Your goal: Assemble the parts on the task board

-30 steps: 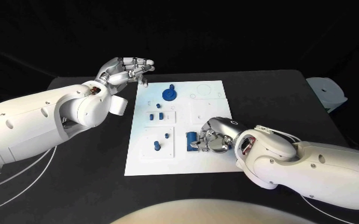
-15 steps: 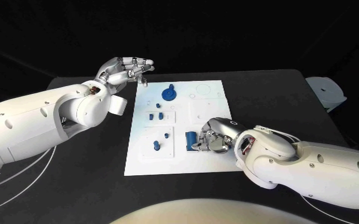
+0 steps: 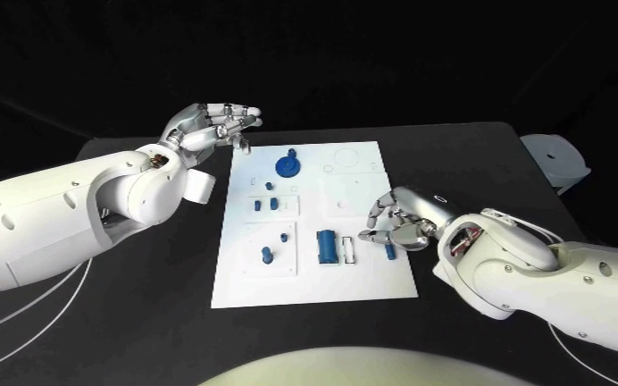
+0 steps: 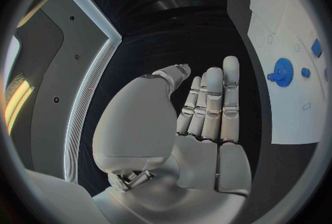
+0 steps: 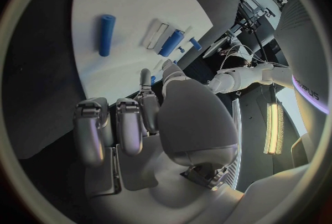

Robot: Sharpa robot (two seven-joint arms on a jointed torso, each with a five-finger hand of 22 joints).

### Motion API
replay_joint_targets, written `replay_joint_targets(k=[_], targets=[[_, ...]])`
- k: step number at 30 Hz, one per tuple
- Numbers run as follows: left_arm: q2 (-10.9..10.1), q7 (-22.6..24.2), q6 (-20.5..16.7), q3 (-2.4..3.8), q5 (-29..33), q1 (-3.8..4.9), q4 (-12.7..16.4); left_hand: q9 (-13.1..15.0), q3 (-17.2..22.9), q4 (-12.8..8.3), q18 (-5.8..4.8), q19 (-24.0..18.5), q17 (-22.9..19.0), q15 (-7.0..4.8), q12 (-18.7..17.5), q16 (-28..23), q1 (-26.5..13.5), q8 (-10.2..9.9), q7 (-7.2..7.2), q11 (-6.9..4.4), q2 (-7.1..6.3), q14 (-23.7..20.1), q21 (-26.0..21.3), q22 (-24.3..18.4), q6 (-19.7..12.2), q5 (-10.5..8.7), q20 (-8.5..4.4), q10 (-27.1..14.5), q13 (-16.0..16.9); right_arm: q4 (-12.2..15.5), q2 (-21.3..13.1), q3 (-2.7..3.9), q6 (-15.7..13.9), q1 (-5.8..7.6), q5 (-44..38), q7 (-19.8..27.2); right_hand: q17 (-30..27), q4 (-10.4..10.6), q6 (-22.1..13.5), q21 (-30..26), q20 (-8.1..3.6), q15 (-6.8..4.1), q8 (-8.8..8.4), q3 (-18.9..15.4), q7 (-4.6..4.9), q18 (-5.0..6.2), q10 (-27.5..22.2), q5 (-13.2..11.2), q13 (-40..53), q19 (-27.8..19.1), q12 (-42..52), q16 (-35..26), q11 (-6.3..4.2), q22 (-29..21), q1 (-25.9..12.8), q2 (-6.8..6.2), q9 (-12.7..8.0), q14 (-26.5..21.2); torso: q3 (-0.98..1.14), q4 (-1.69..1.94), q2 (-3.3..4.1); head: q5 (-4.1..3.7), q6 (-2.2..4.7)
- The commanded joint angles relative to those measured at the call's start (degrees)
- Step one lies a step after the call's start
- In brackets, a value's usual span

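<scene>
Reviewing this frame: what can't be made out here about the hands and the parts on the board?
- Head view: whether the right hand touches the small blue part by its fingertips; too small to tell.
- Head view: the far outlines on the task board are too faint to read.
- Left wrist view: the board's near end is cut off by the circle's rim; the blue gear shows.
- Right wrist view: the right hand's own palm hides the board beneath it.

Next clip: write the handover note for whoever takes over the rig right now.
Left hand: holds nothing, fingers apart, off the task board's far left corner.
Right hand: holds nothing, fingers curled, over the board's right edge beside a small blue peg.
Blue gear sits at the far end; blue cylinder lies in its slot.
One small blue part remains loose on the board; assembly looks unfinished.
</scene>
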Motion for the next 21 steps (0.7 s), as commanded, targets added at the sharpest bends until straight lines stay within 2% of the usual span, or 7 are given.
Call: replay_joint_targets(k=[1, 3, 7, 12, 17, 21], targets=[[0.0, 0.4, 0.6, 0.03, 0.2, 0.04, 0.4, -0.1, 0.3, 0.1, 0.87, 0.0, -0.1, 0.08, 0.3, 0.2, -0.5, 0.2, 0.43, 0.07, -0.11, -0.4, -0.3, -0.1, -0.5, 0.15, 0.56, -0.5, 0.1, -0.3, -1.5, -0.06, 0.2, 0.15, 1.0, 1.5, 8.9, -0.1, -0.4, 0.3, 0.60, 0.47, -0.47, -0.4, 0.03, -0.82, 0.0, -0.2, 5.4, 6.0, -0.2, -0.2, 0.48, 15.1, 1.2, -0.15, -0.3, 4.7, -0.08, -0.12, 0.15, -0.37, 0.15], [0.0, 0.4, 0.6, 0.03, 0.2, 0.04, 0.4, -0.1, 0.3, 0.1, 0.87, 0.0, -0.1, 0.08, 0.3, 0.2, -0.5, 0.2, 0.43, 0.07, -0.12, -0.4, -0.3, -0.1, -0.5, 0.15, 0.57, -0.5, 0.1, -0.6, -2.8, -0.11, 1.3, 0.16, 0.5, 1.1, 9.0, 0.0, -0.5, 0.3, 0.73, 0.59, -0.95, -0.5, 0.23, -0.82, -0.1, -0.1, 5.4, 6.0, -0.3, -0.1, 0.63, 15.1, 1.9, -0.26, -0.6, 4.7, -0.13, -0.13, 0.14, -0.50, 0.17], [0.0, 0.4, 0.6, 0.03, 0.2, 0.04, 0.5, -0.1, 0.3, 0.1, 0.87, 0.0, -0.1, 0.07, 0.3, 0.2, -0.4, 0.2, 0.42, 0.06, -0.10, -0.4, -0.3, -0.1, -0.5, 0.15, 0.56, -0.5, 0.1, -0.9, -4.0, -0.20, 2.9, -0.14, 0.0, 0.2, 9.3, 0.1, -0.9, 0.3, 0.96, 0.84, -1.86, -0.3, 0.54, -0.82, -0.1, 0.2, 5.5, 6.0, -0.3, -0.1, 0.91, 15.1, 2.5, 0.28, -1.1, 4.7, -0.10, -0.10, 0.18, -0.51, 0.16], [-0.1, 0.3, 0.5, 0.03, 0.1, 0.04, 0.5, -0.1, 0.4, 0.0, 0.87, 0.0, -0.1, 0.07, 0.4, 0.2, -0.4, 0.2, 0.41, 0.06, -0.10, -0.4, -0.3, -0.1, -0.5, 0.16, 0.56, -0.5, 0.1, -0.9, -4.7, -0.25, 4.3, -0.81, -1.5, -1.8, 9.6, 0.3, 0.0, 0.3, 1.10, 0.90, -1.96, -0.4, 0.48, -0.82, 0.7, -0.7, 6.4, 6.0, 1.5, 0.1, 0.92, 15.1, 2.2, 0.77, -1.2, 4.8, -0.13, 0.07, 0.18, -0.48, 0.04], [-0.2, 0.3, 0.4, 0.03, -0.1, 0.04, 0.6, -0.1, 0.4, 0.0, 0.87, 0.0, -0.1, 0.07, 0.4, 0.2, -0.4, 0.2, 0.41, 0.06, -0.11, -0.4, -0.3, -0.1, -0.6, 0.16, 0.57, -0.5, 0.1, -1.1, -4.9, -0.28, 4.9, -1.43, -3.0, -3.5, 9.8, 0.4, 0.5, 0.3, 1.11, 0.85, -1.90, -0.8, 0.39, -0.82, 0.8, -0.6, 6.5, 6.0, 1.5, 0.1, 0.85, 15.1, 1.3, 0.90, -1.1, 4.9, -0.22, -0.04, 0.15, -0.62, -0.02], [-0.2, 0.3, 0.4, 0.03, -0.1, 0.04, 0.6, -0.1, 0.4, 0.0, 0.86, 0.0, -0.1, 0.06, 0.4, 0.2, -0.4, 0.2, 0.42, 0.06, -0.12, -0.4, -0.3, -0.1, -0.6, 0.16, 0.57, -0.6, 0.1, -1.3, -4.5, -0.29, 4.9, -2.04, -3.8, -4.2, 9.8, 0.4, 0.6, 0.3, 1.12, 0.86, -2.00, -1.3, 0.40, -0.82, 0.8, -0.7, 6.5, 6.0, 1.6, 0.2, 0.87, 15.1, 0.5, 0.84, -1.0, 4.9, -0.14, -0.07, 0.16, -0.49, -0.07]])
